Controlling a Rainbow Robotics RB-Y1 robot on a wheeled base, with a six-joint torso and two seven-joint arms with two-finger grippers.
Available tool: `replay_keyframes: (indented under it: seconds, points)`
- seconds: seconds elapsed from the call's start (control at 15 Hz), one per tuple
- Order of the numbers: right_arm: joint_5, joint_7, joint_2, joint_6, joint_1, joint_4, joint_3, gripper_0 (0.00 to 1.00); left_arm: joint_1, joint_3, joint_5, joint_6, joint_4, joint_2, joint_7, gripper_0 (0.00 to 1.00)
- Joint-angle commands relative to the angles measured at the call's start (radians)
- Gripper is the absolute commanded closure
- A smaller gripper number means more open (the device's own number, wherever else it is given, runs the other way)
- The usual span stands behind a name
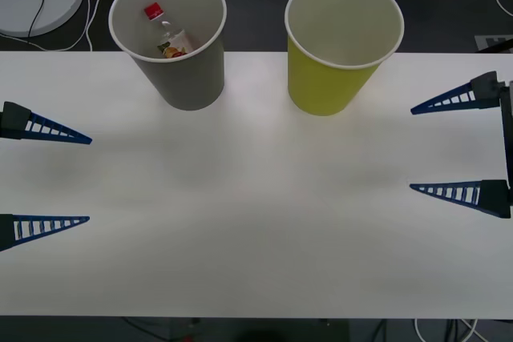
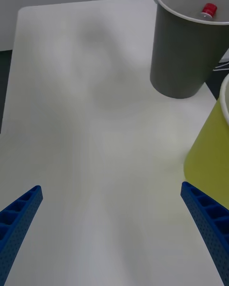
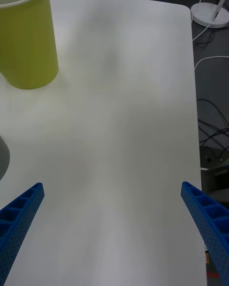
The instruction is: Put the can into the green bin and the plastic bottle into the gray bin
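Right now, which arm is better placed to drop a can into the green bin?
Right. The green bin stands nearer the open right gripper; the left gripper is beyond the gray bin, which holds the plastic bottle.

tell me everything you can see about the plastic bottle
The plastic bottle is small and clear, with a red screw cap and a label showing white, red and yellow. It lies inside the gray bin, leaning against the bin's white inner wall with its cap pointing up toward the rim and its base down near the bottom. The cap also peeks over the rim in the right wrist view. Only the bin touches it. Both grippers are open and far from it, at the table's sides.
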Motion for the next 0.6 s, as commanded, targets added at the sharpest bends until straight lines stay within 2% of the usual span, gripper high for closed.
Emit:
replay_keyframes:
  seconds: [0.07, 0.6]
  points:
    - [-0.027, 0.066, 0.000, -0.061, 0.032, 0.036, -0.040, 0.00, 0.000, 0.000, 0.000, 0.000, 0.000, 0.000, 0.000, 0.00]
    - [-0.047, 0.093, 0.017, -0.116, 0.130, 0.041, -0.128, 0.00, 0.000, 0.000, 0.000, 0.000, 0.000, 0.000, 0.000, 0.00]
